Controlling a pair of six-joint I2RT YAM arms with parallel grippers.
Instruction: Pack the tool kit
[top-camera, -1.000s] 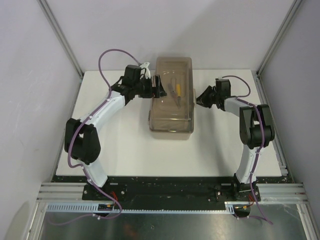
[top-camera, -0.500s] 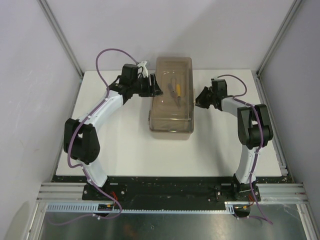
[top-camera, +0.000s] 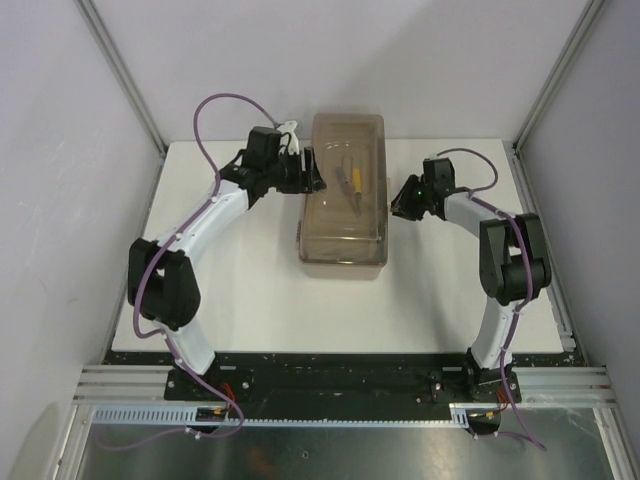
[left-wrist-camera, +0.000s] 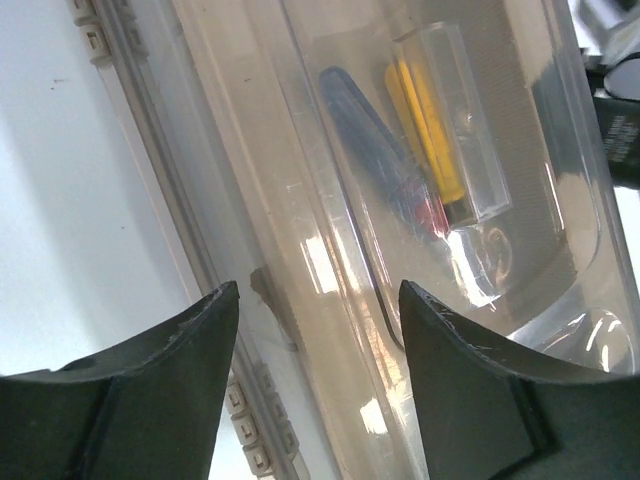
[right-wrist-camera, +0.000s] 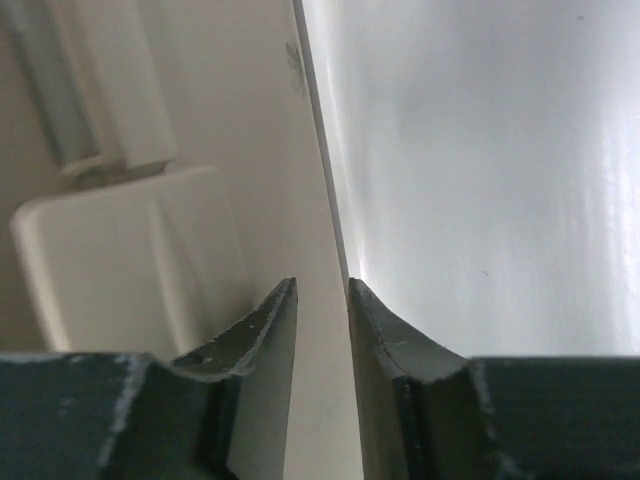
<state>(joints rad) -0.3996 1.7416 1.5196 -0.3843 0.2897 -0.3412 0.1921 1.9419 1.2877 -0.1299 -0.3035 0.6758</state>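
The tool kit (top-camera: 345, 225) stands at the back middle of the table with its translucent brownish lid down. Through the lid I see a yellow-handled tool (left-wrist-camera: 425, 130) and a blue-handled one (left-wrist-camera: 365, 130). My left gripper (top-camera: 315, 178) is at the box's left side. In the left wrist view this gripper (left-wrist-camera: 315, 295) is open, and its dark fingers (left-wrist-camera: 190, 360) straddle the lid's rim. My right gripper (top-camera: 397, 203) is against the box's right side. In the right wrist view it (right-wrist-camera: 322, 285) shows a narrow gap between the jaws, next to a beige latch tab (right-wrist-camera: 120, 260).
The white table top (top-camera: 250, 290) runs to grey side walls and aluminium posts. A purple cable (top-camera: 215, 110) loops above the left arm. Both arm bases sit on the black rail (top-camera: 340, 375) at the near edge.
My left jaws have narrowed from wide apart to a medium gap over the lid's rim. The right jaws have parted slightly and sit a little closer to the box.
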